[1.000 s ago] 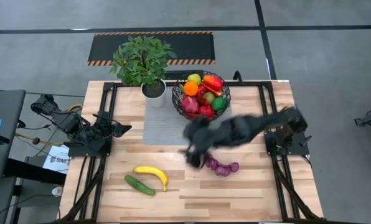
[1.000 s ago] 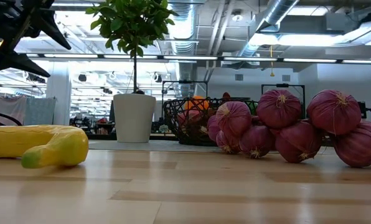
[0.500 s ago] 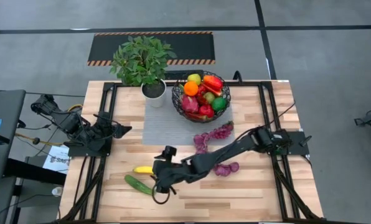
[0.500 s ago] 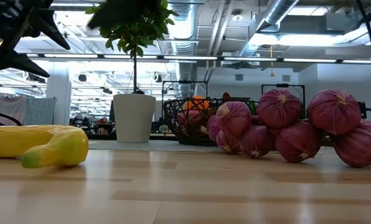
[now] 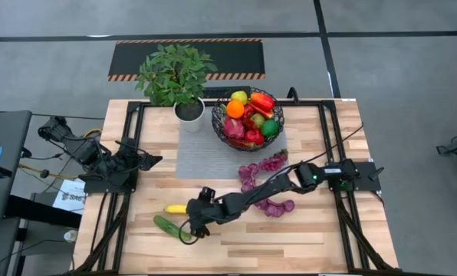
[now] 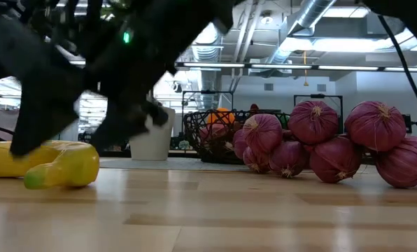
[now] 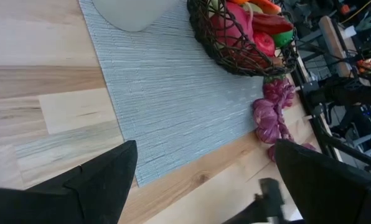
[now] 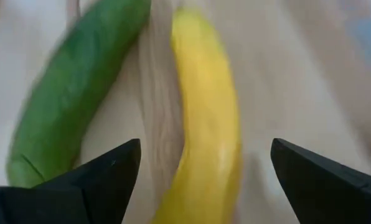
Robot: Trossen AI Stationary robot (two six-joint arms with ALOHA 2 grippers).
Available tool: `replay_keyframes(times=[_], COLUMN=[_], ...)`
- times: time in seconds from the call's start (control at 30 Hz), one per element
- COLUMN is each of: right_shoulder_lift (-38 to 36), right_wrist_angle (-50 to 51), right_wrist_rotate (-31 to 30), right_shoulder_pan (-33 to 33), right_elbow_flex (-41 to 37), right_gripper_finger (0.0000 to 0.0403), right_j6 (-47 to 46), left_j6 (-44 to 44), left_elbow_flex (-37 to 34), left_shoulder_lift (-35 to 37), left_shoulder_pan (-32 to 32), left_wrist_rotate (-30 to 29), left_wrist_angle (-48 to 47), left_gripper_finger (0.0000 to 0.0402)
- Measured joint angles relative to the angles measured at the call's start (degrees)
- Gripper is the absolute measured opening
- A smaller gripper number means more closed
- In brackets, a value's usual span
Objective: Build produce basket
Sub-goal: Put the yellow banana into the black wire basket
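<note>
Two dark arms work a wooden tabletop [image 5: 305, 230] seen from above: the right gripper [image 5: 195, 228] reaches across to the near left part, poised over the yellow banana [image 5: 176, 208] and green cucumber [image 5: 166, 225], while the left arm [image 5: 110, 162] waits folded at the left edge. At the far side, the black wire basket [image 5: 248, 119] sits on a grey mat [image 5: 202, 157] beside a potted plant [image 5: 175, 77], already heaped with produce; red onions [image 5: 263, 165] lie just in front of it. From tabletop level, the right arm looms dark over the banana [image 6: 47, 162], with red onions [image 6: 320, 143] to its right. Past the left wrist, spread fingers [image 7: 92, 183] frame mat and basket [image 7: 235, 53]. Past the right wrist, fingers [image 8: 86, 183] stand wide apart, banana [image 8: 204, 137] between them, nothing gripped.
</note>
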State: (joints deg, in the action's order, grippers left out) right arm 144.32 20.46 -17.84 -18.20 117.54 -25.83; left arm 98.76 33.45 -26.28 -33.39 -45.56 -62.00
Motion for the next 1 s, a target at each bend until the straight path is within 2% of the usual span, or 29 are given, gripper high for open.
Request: replay_keyframes(times=[0.1, 0.2, 0.43, 0.57, 0.8, 1.0], right_shoulder_lift=[1.2, 1.1, 0.8, 0.8, -6.5, -16.5], right_wrist_angle=[0.9, 3.0, 5.3, 11.5, 20.8, 31.2], right_wrist_rotate=[1.1, 0.1, -0.3, 0.8, -0.7, -4.5], right_shoulder_pan=[-0.2, -0.5, 0.0, 0.2, 2.7, 8.1], right_elbow_flex=[0.0, 0.2, 0.4, 4.6, 7.8, 7.8], right_gripper_finger=[0.0367, 0.0334, 0.0193, 0.0116, 0.0113, 0.0145], right_j6=[-2.5, -3.9, -4.4, -3.3, 2.4, 8.9], left_j6=[0.0, 0.0, -0.2, -0.7, -1.1, -1.1], left_elbow_flex=[0.0, 0.0, 0.0, 0.0, 0.0, 0.0], left_shoulder_lift=[0.0, 0.0, 0.0, 0.0, 0.0, 0.0], left_shoulder_pan=[0.0, 0.0, 0.0, 0.0, 0.0, 0.0], left_wrist_rotate=[0.1, 0.1, 0.1, 0.5, 0.8, 0.8], left_wrist_angle=[0.0, 0.0, 0.0, 0.0, 0.2, 0.2], left_gripper_finger=[0.0364, 0.0364, 0.0364, 0.0364, 0.0364, 0.0364])
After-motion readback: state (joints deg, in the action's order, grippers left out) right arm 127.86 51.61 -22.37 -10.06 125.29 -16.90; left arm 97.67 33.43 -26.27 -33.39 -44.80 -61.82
